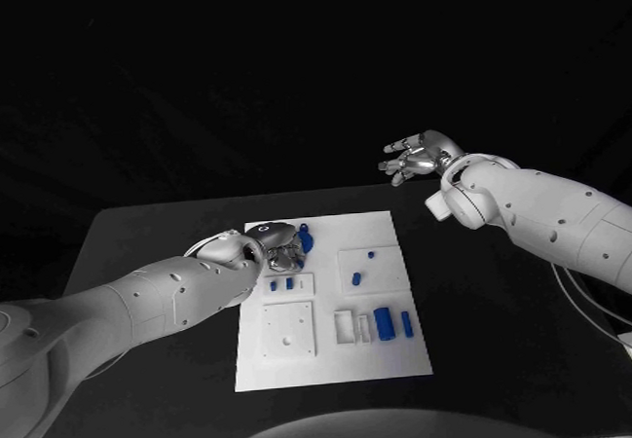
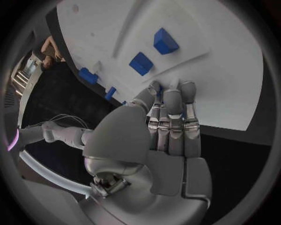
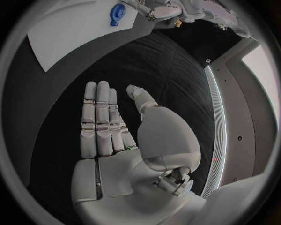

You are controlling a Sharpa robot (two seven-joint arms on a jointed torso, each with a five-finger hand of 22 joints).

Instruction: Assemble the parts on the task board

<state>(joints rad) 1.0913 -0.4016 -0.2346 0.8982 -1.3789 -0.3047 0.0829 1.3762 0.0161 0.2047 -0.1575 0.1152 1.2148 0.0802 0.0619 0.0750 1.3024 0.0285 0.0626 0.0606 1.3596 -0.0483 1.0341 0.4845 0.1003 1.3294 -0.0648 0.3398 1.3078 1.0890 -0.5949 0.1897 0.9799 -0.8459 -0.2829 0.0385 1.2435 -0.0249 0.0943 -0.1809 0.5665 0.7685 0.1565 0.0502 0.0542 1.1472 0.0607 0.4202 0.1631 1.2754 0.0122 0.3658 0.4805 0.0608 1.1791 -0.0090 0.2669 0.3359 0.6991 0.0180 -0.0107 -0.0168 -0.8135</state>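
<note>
The white task board [image 1: 337, 359] lies in the middle of the black table. My left hand [image 1: 266, 246] is at the board's far left corner, fingers close together beside a round blue part [image 1: 306, 238] that lies near the board's far edge. In the left wrist view the fingers [image 2: 173, 117] reach onto the board [image 2: 234, 89], with slivers of blue between them. My right hand [image 1: 418, 157] hovers high beyond the board's far right corner, open, fingers spread. In the right wrist view the right hand [image 3: 111, 126] is flat over the table, holding nothing, with the blue part [image 3: 117, 14] far ahead.
Two small blue parts [image 1: 357, 279] stand in a raised white block on the near side of the left hand. Two blue bars [image 1: 384, 323] lie side by side at the board's near right. A white square plate [image 1: 289, 329] sits at the near left. Bare black table surrounds the board.
</note>
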